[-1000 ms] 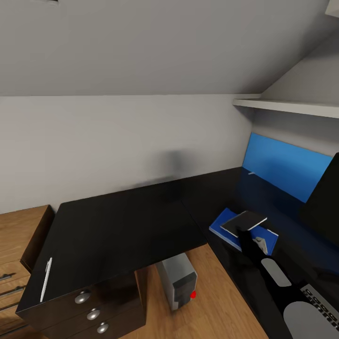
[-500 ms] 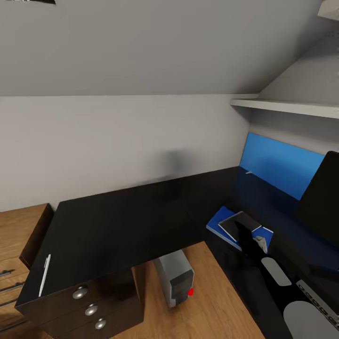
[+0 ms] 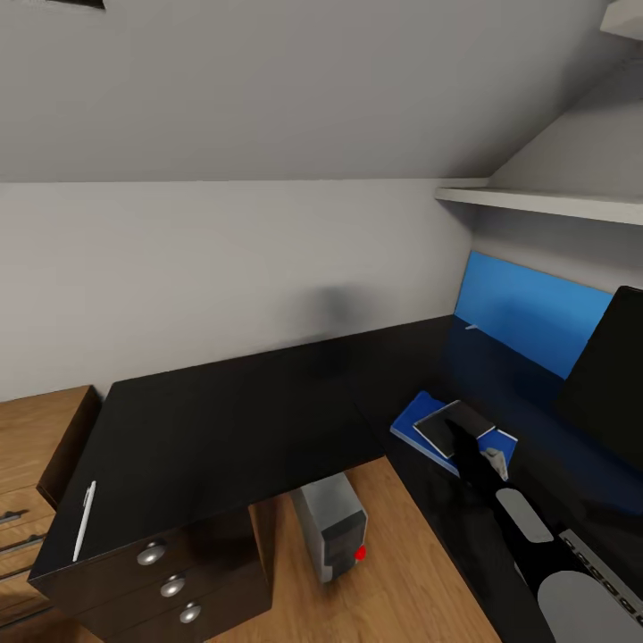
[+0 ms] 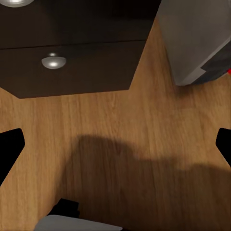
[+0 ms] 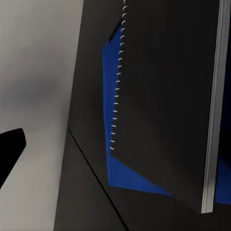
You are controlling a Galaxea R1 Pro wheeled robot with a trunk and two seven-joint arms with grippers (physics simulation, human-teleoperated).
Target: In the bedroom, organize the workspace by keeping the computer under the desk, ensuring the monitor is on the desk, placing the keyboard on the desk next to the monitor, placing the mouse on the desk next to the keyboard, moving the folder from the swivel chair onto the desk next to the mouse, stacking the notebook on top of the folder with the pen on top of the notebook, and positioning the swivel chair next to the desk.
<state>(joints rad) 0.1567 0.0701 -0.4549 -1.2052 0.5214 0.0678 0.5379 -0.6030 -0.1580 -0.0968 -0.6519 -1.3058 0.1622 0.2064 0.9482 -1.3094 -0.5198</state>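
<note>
The black-topped desk (image 3: 232,429) spans the lower half of the head view. On its right wing lies the blue folder (image 3: 413,427) with the notebook (image 3: 446,421) on top of it. My right gripper (image 3: 462,432) hovers over the notebook's near edge. In the right wrist view the notebook (image 5: 163,96) looks dark, with a spiral spine, over the folder (image 5: 122,175); one finger (image 5: 9,149) stands wide, so the gripper is open. The pen (image 3: 85,521) lies at the desk's front left corner. The computer (image 3: 332,527) stands under the desk. The monitor (image 3: 607,375) and keyboard (image 3: 597,572) are at the right. My left gripper (image 4: 115,144) is open over the floor.
A blue panel (image 3: 536,313) leans on the wall behind the desk, under a white shelf (image 3: 536,201). A wooden chest of drawers (image 3: 31,446) stands to the desk's left. The desk's black drawers (image 3: 170,585) have silver knobs (image 4: 54,61). The ceiling slopes low overhead.
The notebook has come down from a tilted, lifted pose to lie flatter on the folder, the right gripper moving with it. The camera has shifted slightly.
</note>
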